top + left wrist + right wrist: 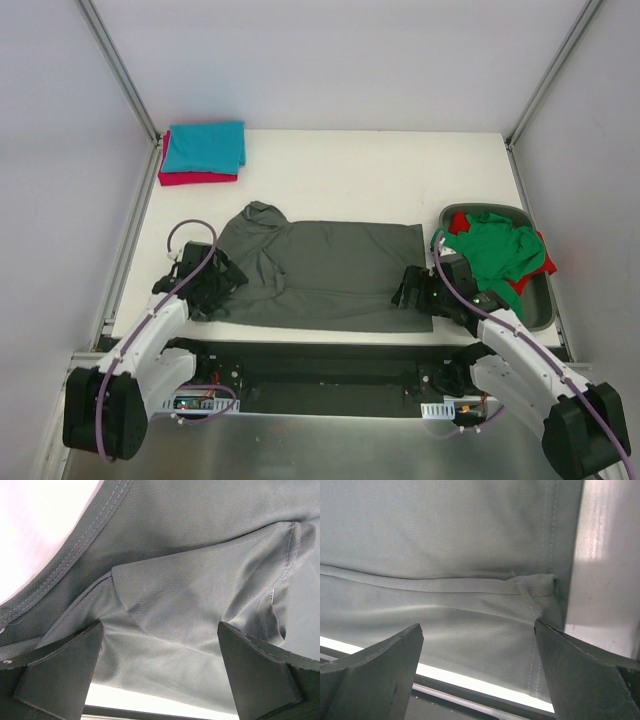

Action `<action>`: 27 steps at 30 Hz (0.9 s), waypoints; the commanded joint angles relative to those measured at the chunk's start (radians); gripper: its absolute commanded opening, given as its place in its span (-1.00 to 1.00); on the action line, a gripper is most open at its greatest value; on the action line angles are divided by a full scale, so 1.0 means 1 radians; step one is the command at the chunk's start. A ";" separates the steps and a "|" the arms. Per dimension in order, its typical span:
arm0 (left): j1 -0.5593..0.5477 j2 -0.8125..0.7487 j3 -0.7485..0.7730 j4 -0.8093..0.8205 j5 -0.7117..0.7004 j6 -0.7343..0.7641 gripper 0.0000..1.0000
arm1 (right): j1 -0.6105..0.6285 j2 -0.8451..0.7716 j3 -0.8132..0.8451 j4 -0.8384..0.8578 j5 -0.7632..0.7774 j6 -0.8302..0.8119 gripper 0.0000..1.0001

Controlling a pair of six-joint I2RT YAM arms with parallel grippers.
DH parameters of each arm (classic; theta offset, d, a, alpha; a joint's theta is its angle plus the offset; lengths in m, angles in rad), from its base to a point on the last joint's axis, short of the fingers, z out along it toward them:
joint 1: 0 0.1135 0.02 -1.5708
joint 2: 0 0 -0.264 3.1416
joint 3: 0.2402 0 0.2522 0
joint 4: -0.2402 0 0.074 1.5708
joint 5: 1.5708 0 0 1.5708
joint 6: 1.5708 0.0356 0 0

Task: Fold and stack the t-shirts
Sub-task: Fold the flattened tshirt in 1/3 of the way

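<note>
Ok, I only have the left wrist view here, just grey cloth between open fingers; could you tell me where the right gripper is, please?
Observer: The right gripper is open over the near right corner of the grey shirt, which lies spread across the table.
Operator: Thank you. Are any shirts folded already?
Observer: Yes, a teal shirt lies folded on top of a crimson one at the far left corner.
Operator: And what is left to fold?
Observer: A green shirt and a red one sit bunched in a dark tub on the right.
</note>
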 commanded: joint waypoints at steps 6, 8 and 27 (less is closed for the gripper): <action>0.009 -0.296 -0.040 -0.218 0.034 -0.025 0.98 | -0.003 -0.115 0.021 -0.059 -0.103 -0.108 0.92; 0.009 -0.315 -0.011 -0.227 0.034 -0.024 0.98 | -0.003 -0.138 0.027 -0.058 -0.121 -0.119 0.92; -0.141 0.091 0.268 0.072 0.624 0.218 0.98 | -0.003 -0.174 0.053 -0.102 -0.112 -0.153 0.92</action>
